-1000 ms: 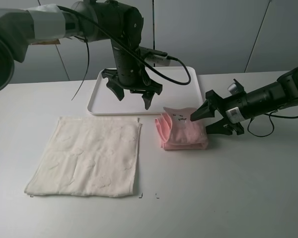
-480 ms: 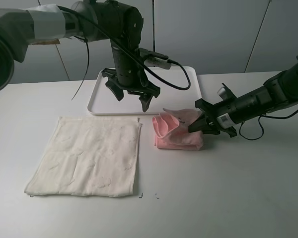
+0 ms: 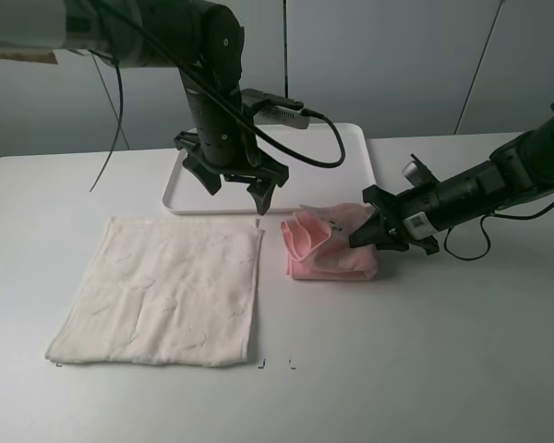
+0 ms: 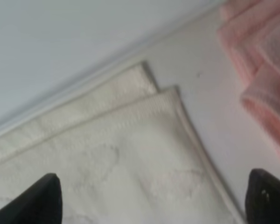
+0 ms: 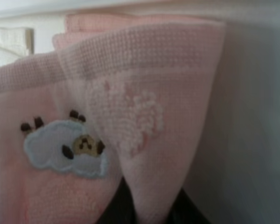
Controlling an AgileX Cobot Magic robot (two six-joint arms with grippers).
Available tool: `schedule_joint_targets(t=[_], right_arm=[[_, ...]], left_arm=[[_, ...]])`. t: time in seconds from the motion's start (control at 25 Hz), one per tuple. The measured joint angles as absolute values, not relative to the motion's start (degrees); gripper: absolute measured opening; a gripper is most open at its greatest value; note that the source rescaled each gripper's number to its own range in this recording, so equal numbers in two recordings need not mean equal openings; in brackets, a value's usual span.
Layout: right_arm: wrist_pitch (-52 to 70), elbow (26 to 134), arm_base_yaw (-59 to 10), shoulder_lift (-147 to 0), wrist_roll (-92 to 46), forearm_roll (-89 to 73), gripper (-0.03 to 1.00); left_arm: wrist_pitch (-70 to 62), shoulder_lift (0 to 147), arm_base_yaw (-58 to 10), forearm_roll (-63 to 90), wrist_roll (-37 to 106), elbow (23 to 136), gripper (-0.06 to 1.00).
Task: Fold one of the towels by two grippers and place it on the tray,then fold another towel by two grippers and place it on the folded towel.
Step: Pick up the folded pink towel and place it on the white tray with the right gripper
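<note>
- The folded pink towel (image 3: 328, 251) lies on the bench (image 3: 425, 351), just beside the tray (image 3: 351, 180).
- The right gripper (image 3: 367, 235) has its fingers pinched tight on the towel's edge.
- The left gripper (image 3: 234, 189) hangs over the tray's rim, fingers wide and empty.
- The next job looks like folding the towel further.

The pale pink towel (image 5: 144, 116) hid most of the right gripper (image 3: 358, 240); the cream-white towel (image 4: 107, 177) appeared blurred and cropped.
</note>
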State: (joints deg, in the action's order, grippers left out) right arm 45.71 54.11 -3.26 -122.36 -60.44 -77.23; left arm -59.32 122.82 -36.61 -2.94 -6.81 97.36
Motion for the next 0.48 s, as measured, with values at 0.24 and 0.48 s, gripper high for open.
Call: schedule_joint_targets(t=[0.24,0.48], right_arm=[[46.3,54.1,-3.3,-122.4,-60.4,-75.5,0.07],[49.0,55.3,-3.3,-122.4,-57.9,-72.4,0.07]], left_arm=[[-45.7,108.6,-36.6,-4.1,-9.4,74.2,1.0],[-39.8,101.3,-36.6,-5.4,-11.2,64.8,1.0]])
